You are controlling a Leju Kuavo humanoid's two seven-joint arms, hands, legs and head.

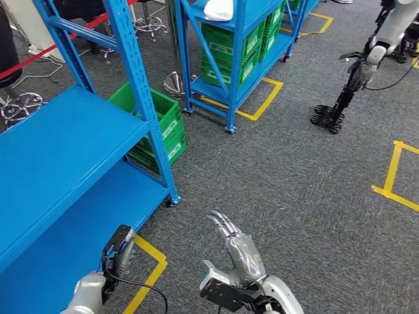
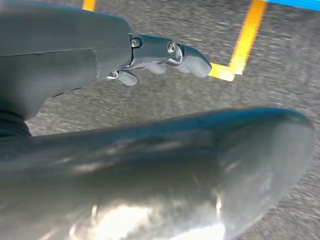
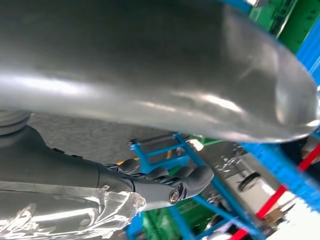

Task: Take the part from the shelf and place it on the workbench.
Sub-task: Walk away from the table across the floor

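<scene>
My left hand (image 1: 118,252) hangs low beside the front edge of the near blue shelf (image 1: 64,140), whose boards are bare where I can see them. In the left wrist view its fingers (image 2: 166,52) stretch out over the carpet and hold nothing. My right hand (image 1: 236,254) is held out over the grey carpet, fingers straight and apart, empty. The right wrist view has its fingers (image 3: 177,182) extended, with blue racking behind them. A white object (image 1: 218,9) lies on a board of the far blue shelf (image 1: 232,59); whether it is the part I cannot tell.
Green crates (image 1: 165,127) stand on the floor behind the near shelf's post. More green crates (image 1: 247,49) fill the far shelf. Yellow tape marks (image 1: 393,173) cross the carpet. Another robot's arm and dark hand (image 1: 328,118) reach down at the far right.
</scene>
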